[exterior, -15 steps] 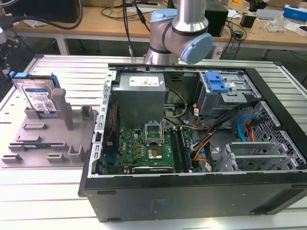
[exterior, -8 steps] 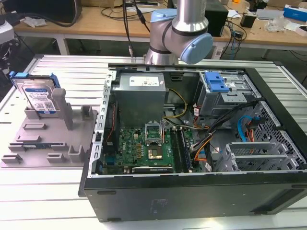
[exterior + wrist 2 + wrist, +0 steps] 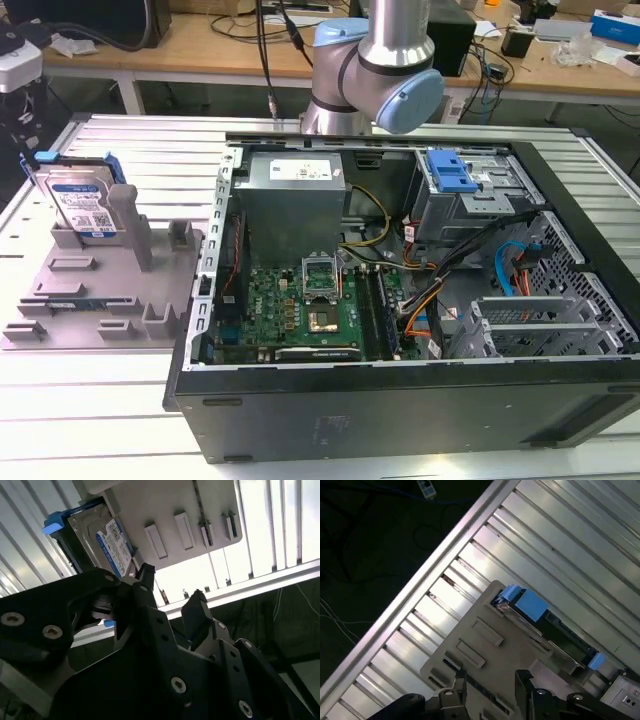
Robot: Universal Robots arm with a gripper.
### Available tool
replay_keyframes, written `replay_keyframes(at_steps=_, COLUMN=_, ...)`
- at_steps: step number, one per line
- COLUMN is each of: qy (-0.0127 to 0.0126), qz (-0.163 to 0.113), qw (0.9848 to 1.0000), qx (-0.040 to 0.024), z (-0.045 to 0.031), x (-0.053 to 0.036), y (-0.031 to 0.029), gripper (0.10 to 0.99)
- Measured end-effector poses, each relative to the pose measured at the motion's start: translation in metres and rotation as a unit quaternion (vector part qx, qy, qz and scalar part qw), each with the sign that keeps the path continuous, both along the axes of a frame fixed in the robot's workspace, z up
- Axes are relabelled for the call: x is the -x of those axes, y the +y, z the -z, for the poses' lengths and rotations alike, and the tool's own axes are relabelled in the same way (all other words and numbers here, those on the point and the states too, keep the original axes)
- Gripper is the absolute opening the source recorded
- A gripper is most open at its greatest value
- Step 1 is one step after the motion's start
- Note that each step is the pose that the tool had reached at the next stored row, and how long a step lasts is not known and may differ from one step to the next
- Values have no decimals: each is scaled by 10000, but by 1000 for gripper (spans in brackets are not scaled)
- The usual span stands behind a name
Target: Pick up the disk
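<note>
we judge this to be the approach step: nothing is gripped yet. the flat silver hard drive (image 3: pixel 82 208), with its white-and-blue label and blue plastic side rails, stands upright in the grey plastic fixture tray (image 3: pixel 90 310). the tray lies on the slatted metal bench (image 3: pixel 130 140) at the exterior view's left, beside the open black computer case (image 3: pixel 400 400). in both wrist views the black pincer (image 3: pixel 171 592) has its fingers parted and empty, well apart from the drive. a grasp, we think, calls for lining the jaws up with the drive's exposed upper edge, clear of the tray's upright posts.
</note>
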State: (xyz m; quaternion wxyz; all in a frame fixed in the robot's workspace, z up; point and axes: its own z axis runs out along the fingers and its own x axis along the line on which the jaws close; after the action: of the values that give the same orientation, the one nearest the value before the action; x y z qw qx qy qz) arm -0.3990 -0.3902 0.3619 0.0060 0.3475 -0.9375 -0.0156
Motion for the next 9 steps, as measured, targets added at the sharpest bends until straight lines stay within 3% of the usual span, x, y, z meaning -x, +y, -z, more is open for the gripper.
replay_keyframes(at_steps=1, qy=0, qz=-72, qw=10000, qx=0, z=2, x=0, y=0, gripper=541)
replay_keyframes(at_steps=5, qy=0, qz=-398, qw=9992, qx=0, z=10, x=0, y=0, gripper=541)
replay_keyframes(at_steps=9, qy=0, qz=-795, qw=9968, qx=0, z=17, x=-3, y=0, gripper=541)
